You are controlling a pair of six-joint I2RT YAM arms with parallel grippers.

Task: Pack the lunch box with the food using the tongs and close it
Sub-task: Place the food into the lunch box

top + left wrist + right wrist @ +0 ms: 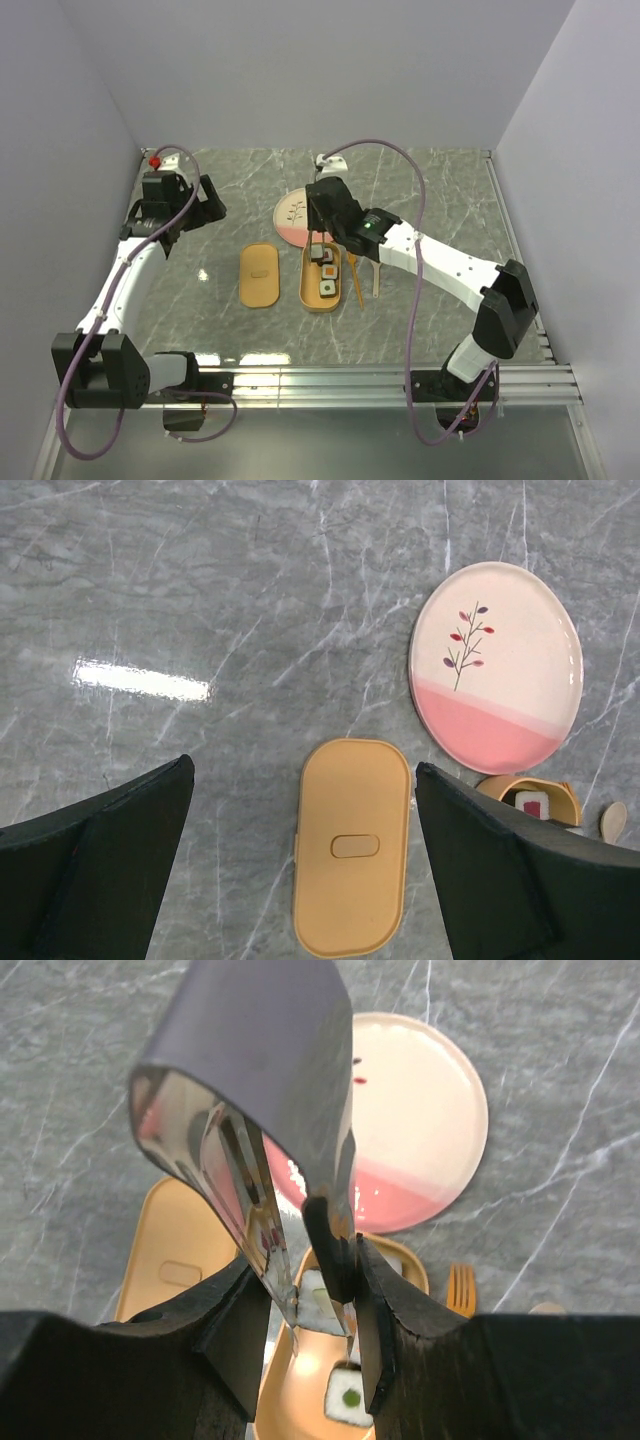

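Worktop (pixel 440 190): grey marble. Plate (pixel 297 215) at back-centre looks bare. Lunch box (pixel 322 298) base just in front of the plate; its lid (pixel 259 275) lies flat, just to the left, apart from it. A fork and a spoon beside the box's right side. Right gripper (pixel 318 1305) is clamped on the tongs (pixel 255 1150), tips down over the box's far end at a sushi piece (pixel 320 1295); whether the tips still pinch it, can't tell. At least two more pieces sit in the box. Left gripper (pixel 300 870) gapes fully, holds nothing, hovering over the lid. Judgement: release low, w/ the roll seated flat next to the others; lift tongs straight up so nothing tips. Lid next.
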